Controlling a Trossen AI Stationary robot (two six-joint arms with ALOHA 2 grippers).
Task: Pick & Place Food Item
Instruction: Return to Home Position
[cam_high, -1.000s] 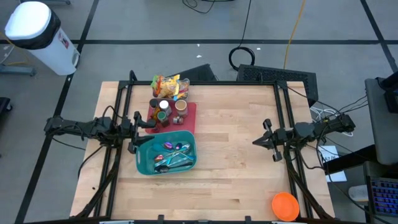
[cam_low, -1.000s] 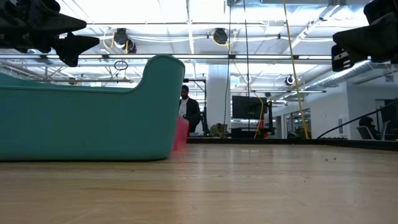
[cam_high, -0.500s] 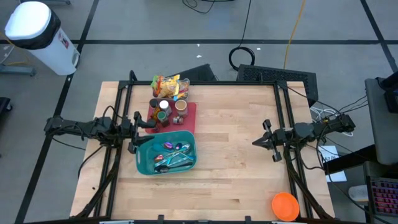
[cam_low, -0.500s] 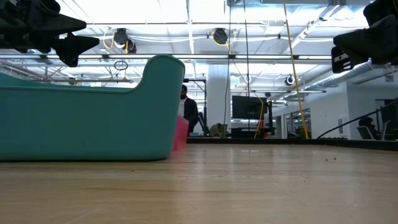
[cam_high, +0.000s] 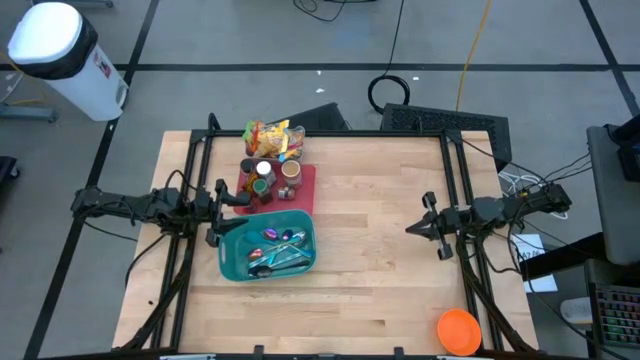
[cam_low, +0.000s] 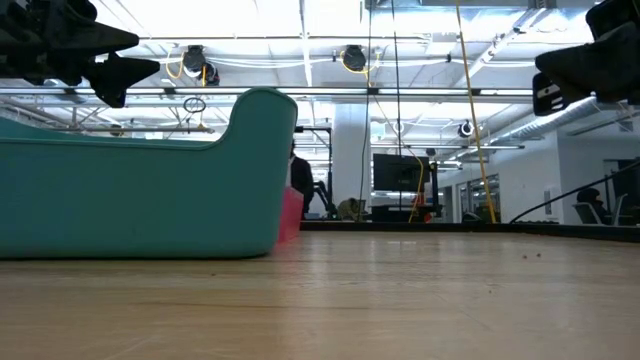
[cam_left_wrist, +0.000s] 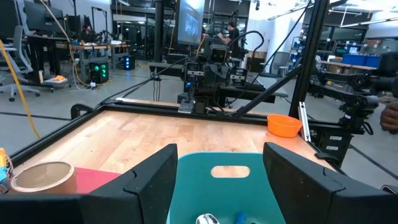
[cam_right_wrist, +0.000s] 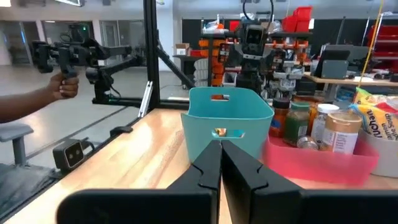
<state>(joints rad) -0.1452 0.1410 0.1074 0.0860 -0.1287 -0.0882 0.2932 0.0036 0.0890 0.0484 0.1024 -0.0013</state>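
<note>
left pincer (cam_high: 224, 216) by teal bin (cam_high: 231, 264), tray (cam_high: 306, 186) beside

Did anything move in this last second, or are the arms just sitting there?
On the table, nothing visibly moved. Only a person far behind the teal bin shifted slightly. The left gripper, open over the bin's end, and the right gripper, shut, kept their places.

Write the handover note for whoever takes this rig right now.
Left pincer: open, empty, above the bin's left edge.
Right pincer: shut, empty, above the table's right side.
Done: spoons lie in the bin, next to the red tray.
Left: nothing loose to pick that I can see; just confirm both arms are parked.
</note>
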